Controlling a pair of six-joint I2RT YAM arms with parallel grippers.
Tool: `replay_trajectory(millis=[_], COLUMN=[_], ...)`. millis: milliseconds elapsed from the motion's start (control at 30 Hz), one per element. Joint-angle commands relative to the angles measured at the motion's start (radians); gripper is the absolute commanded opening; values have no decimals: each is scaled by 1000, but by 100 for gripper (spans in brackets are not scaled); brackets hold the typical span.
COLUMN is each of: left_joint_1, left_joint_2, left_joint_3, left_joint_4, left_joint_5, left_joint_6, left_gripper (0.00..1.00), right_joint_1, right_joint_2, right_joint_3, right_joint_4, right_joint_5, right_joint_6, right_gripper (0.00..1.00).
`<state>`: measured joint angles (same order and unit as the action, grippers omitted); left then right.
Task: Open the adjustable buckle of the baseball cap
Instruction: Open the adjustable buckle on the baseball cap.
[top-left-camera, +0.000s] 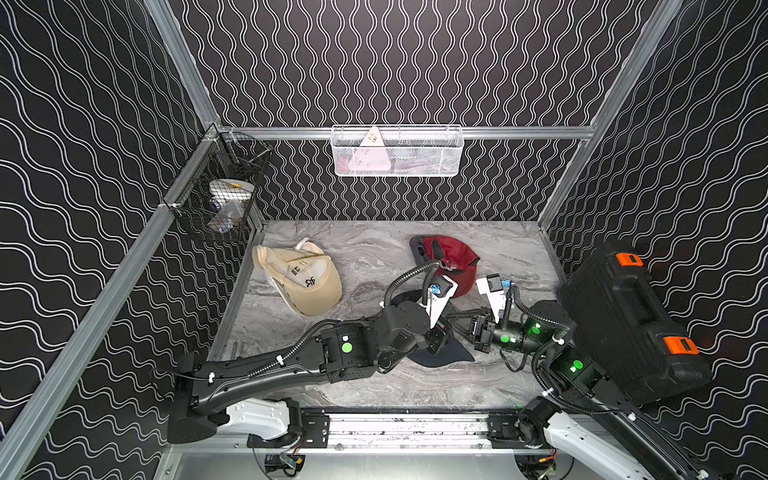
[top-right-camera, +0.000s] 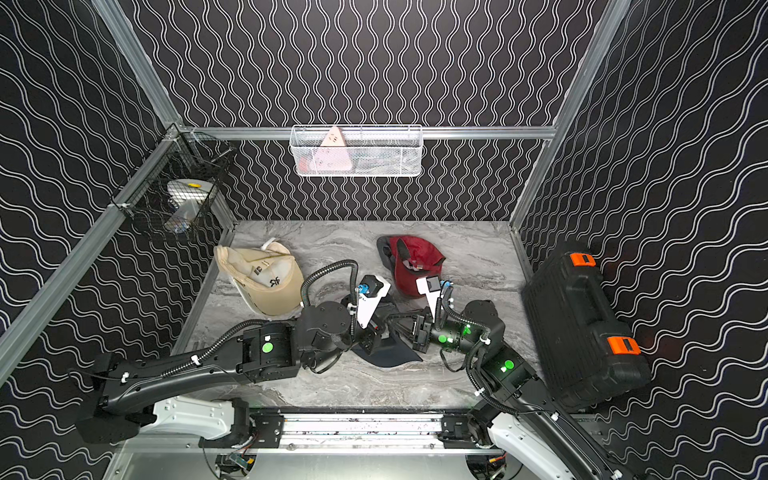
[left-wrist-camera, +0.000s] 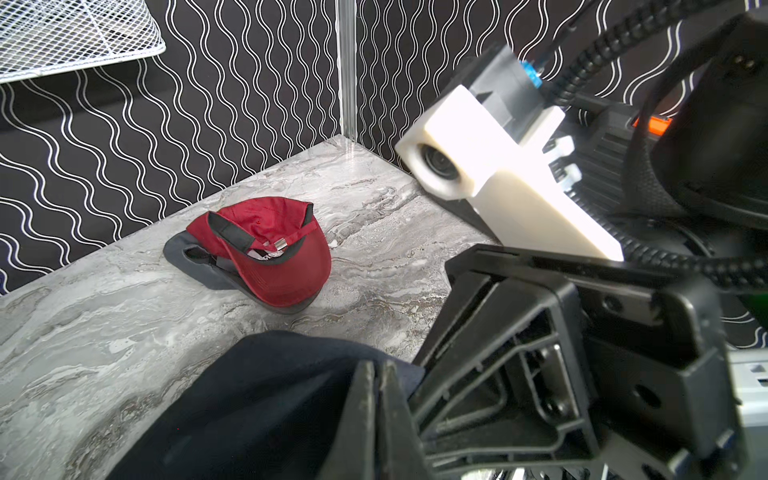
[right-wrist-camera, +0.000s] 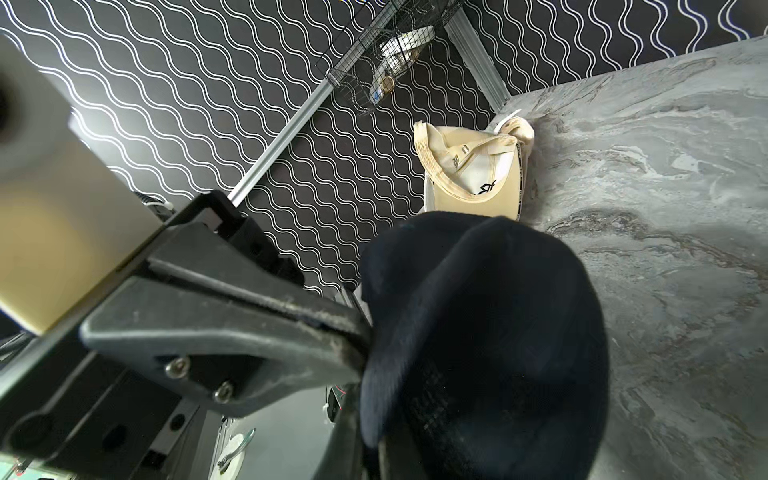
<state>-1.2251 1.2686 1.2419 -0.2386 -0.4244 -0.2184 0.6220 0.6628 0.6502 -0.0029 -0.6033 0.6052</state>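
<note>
Near front of grey marble tabletop (top-left-camera: 374, 386), between arms: dark navy fabric baseball cap (top-left-camera: 453, 353). Right gripper (right-wrist-camera: 361, 336) clamps cap rim from right. Left gripper (left-wrist-camera: 378, 368) jaws pressed together at cloth, hold unclear. buckle hidden; arms equally near.

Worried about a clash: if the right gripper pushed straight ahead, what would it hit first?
The navy cap clamped in the right gripper; beyond, probably the left gripper, though depth is unclear.
</note>
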Motion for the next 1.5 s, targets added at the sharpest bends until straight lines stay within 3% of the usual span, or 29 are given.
replay_trajectory(millis=[0, 700, 1133, 1167, 1300, 1367, 1467], left_joint_1=[-1, -2, -2, -2, -2, -2, -3], left_joint_2=[-8, -136, -218, -215, -195, -200, -230], left_joint_3=[2, -101, -153, -154, -145, -159, -191], left_joint_4=[36, 2, -32, -29, -29, -9, 14], left_joint_5=[-15, -5, -30, -23, -15, 1, 8], left_joint_6=[13, -27, -42, -41, -39, -22, 0], left_gripper=[0, 0, 0, 5, 50, 56, 56], right_joint_1=[3, 2, 2, 1, 2, 1, 1], right_joint_2=[-2, -29, -27, -25, -16, -12, -16], right_joint_3=[14, 19, 3, 3, 21, 39, 65], right_joint_4=[1, -57, -30, -28, -22, -34, -73], right_joint_5=[1, 199, 203, 199, 182, 183, 217], right_joint_6=[-18, 10, 29, 30, 38, 38, 43], right_gripper=[0, 0, 0, 0, 0, 0, 0])
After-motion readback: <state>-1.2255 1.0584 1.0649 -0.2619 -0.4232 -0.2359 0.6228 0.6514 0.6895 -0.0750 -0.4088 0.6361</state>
